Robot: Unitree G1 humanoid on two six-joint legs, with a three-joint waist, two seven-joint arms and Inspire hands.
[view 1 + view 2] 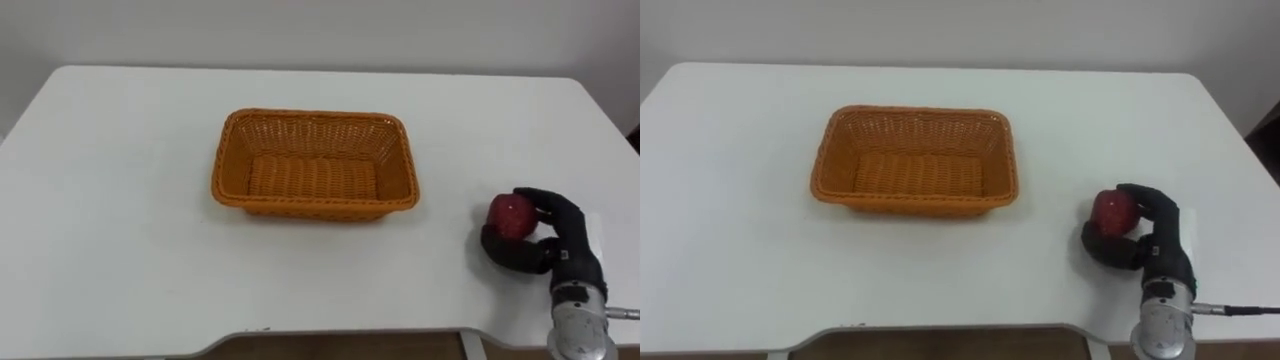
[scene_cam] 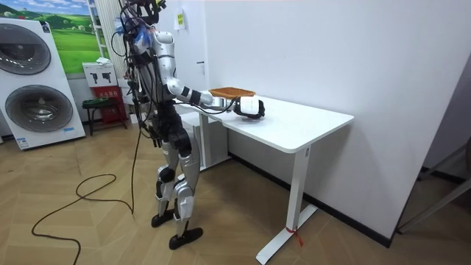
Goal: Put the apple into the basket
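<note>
apple [image 1: 512, 216]: red, round, no clear long axis; at the right front of the desk [image 1: 120, 200], in the right hand [image 1: 568, 245].
fingers [image 1: 550, 205]: curled round the apple.
basket [image 1: 313, 122]: orange wicker, mid-desk, long axis left to right, well apart from the apple.
room view: robot stands at the white desk; washing machine [image 2: 37, 81], wood floor [image 2: 96, 228].

White table [image 1: 120, 220] by a wall [image 2: 331, 59]; washing machine [image 2: 43, 110] and dark stool [image 2: 94, 105] at the room view's left.
</note>
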